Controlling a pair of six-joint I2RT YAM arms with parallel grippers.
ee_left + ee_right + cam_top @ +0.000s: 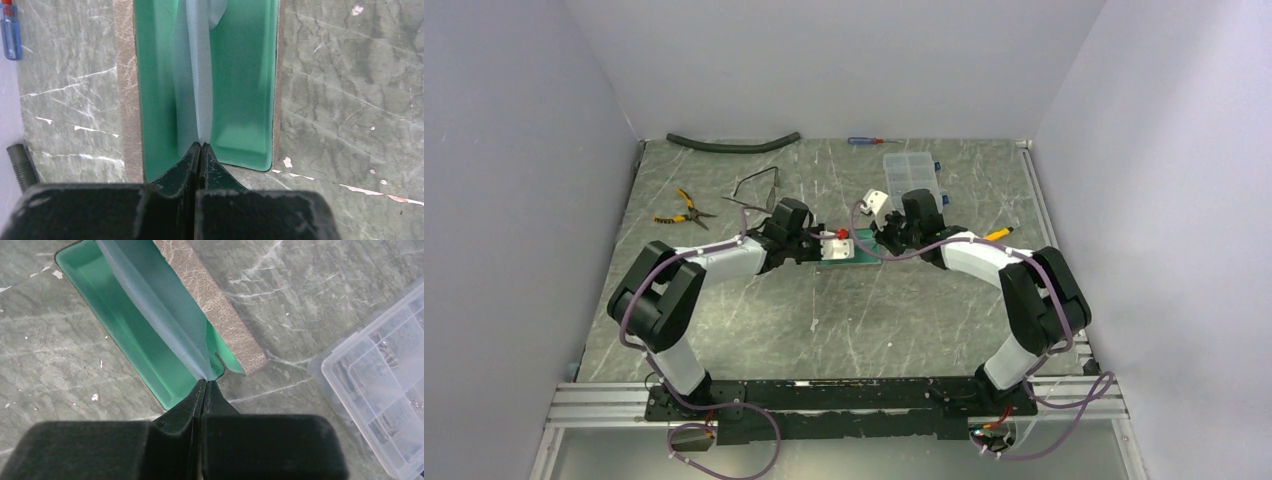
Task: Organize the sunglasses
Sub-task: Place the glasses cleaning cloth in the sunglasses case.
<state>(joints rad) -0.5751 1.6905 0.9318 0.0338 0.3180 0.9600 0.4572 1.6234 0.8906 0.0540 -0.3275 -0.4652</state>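
Pliers (682, 208), screwdriver (864, 141) — marble table (150, 300)

Teal-lined brown case (245, 100), pale blue cloth (197, 75) — grey-green marble table (350, 100), white veins

No text, label, brand, number or sign can be read in any view

Lab cell: white partition walls (824, 60)
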